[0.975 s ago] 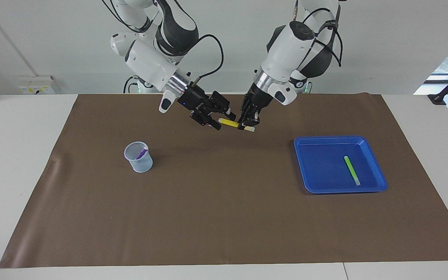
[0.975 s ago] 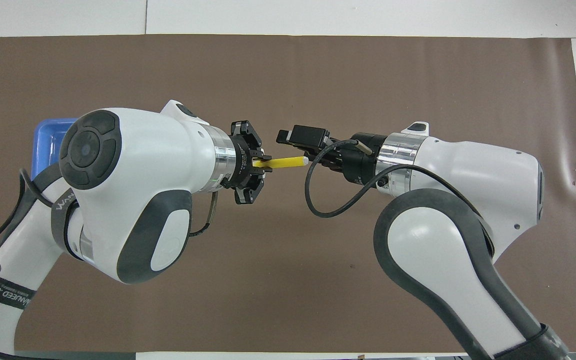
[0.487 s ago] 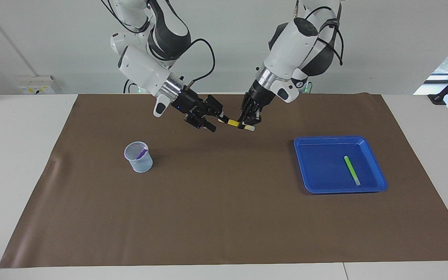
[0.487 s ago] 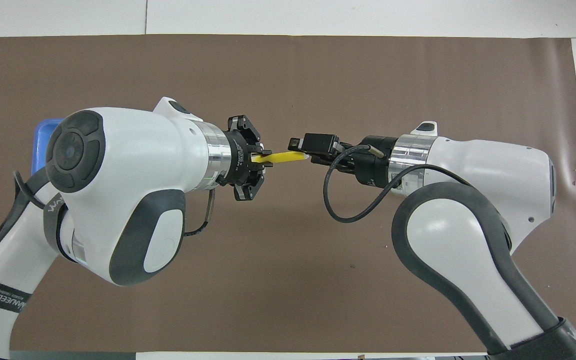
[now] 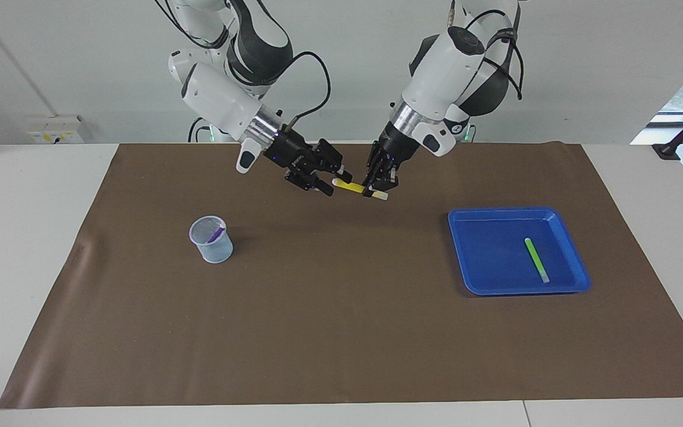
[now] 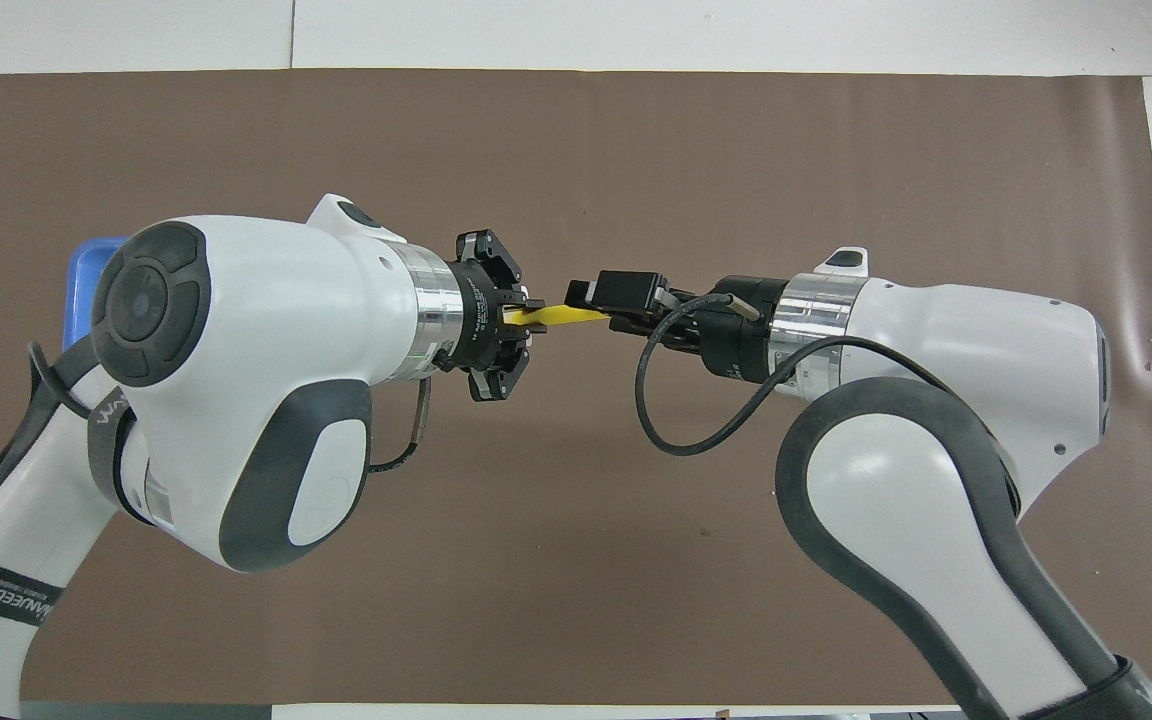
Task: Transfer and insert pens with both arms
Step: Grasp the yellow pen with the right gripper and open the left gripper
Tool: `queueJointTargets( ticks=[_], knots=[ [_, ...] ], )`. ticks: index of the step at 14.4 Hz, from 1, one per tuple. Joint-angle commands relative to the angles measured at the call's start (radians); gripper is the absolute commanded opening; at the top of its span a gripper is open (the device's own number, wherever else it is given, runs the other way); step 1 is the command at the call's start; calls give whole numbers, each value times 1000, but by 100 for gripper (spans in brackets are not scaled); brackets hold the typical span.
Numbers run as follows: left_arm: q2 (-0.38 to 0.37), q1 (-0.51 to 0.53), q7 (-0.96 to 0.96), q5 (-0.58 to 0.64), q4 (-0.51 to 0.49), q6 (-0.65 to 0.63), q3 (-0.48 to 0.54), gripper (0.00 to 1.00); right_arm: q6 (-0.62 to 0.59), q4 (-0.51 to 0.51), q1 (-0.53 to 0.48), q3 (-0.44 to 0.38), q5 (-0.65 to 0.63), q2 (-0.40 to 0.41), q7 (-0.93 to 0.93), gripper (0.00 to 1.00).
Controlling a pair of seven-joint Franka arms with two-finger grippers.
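Brown paper covers the tabletop. Above its middle, my left end effector (image 5: 377, 188) grips the yellow pen (image 5: 353, 187), long axis nearly level, its yellow end aimed into my right end effector (image 5: 334, 181), whose fingers flank that end; I cannot tell whether they have clamped it.
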Motion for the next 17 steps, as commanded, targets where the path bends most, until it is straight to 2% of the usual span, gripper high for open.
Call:
queueJointTargets(
  ticks=[1, 3, 8, 13, 15, 17],
  knots=[
    [-17, 1, -15, -19, -14, 8, -1, 0, 21, -6, 8, 8, 29, -9, 3, 55],
    [-19, 1, -21, -17, -15, 11, -1, 0, 21, -6, 8, 9, 29, -7, 3, 49],
    [-21, 1, -23, -19, -20, 11, 1, 0, 22, -3, 5, 8, 29, -4, 8, 49],
    [-21, -1, -23, -17, -20, 11, 1, 0, 24, 13, -4, 8, 29, 2, 40, 43],
    [-22, -1, -24, -19, -20, 11, 1, 0, 25, 11, -3, 8, 29, 0, 40, 35],
    [-22, -2, -24, -17, -20, 11, 1, 0, 24, 11, -3, 8, 29, 0, 39, 10]
  ],
)
